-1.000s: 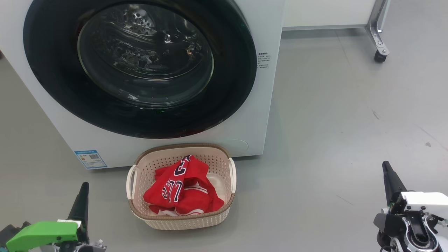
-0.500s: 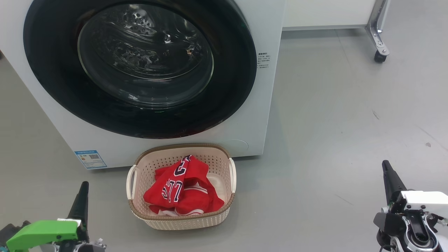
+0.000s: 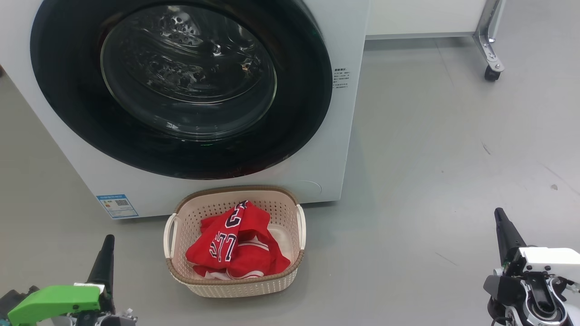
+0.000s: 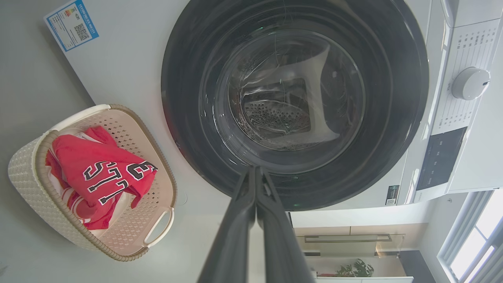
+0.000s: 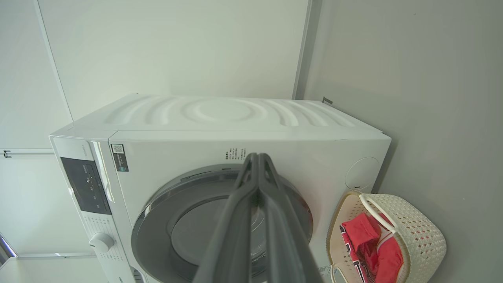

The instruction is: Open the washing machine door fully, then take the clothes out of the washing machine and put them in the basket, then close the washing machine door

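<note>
My left gripper (image 3: 108,242) is shut, fingers pressed tip to tip, nothing in it. It hangs left of the basket (image 3: 235,281) and nearer to me, apart from it. My right gripper (image 3: 500,216) is pinched closed too, also empty, well off to the basket's right, much farther out than the left one. Neither touches anything.

The clothes (image 3: 240,244) lie inside the basket, so they sit between my two grippers, closer to the left. In the left wrist view the basket is off to the side of my closed fingers, and the tips line up over the door's lower rim. In the right wrist view the tips line up over the white front, again with the basket off to one side.

Clothes: red jersey fabric, bunched in a heap, with dark navy white-edged lettering on top and a white band at the near edge. The heap covers the basket's left and middle; bare cream bottom shows at its right.

Basket: cream, perforated, brown rim, white handles, on the grey floor (image 3: 430,158).

The washer (image 3: 312,176) stands just behind the basket; I can't tell if they touch. The door (image 3: 188,72) is above and behind the basket, shut flush, a glossy black ring with the steel drum visible through the glass. A blue label (image 3: 117,206) is left of the basket, low on the washer.
</note>
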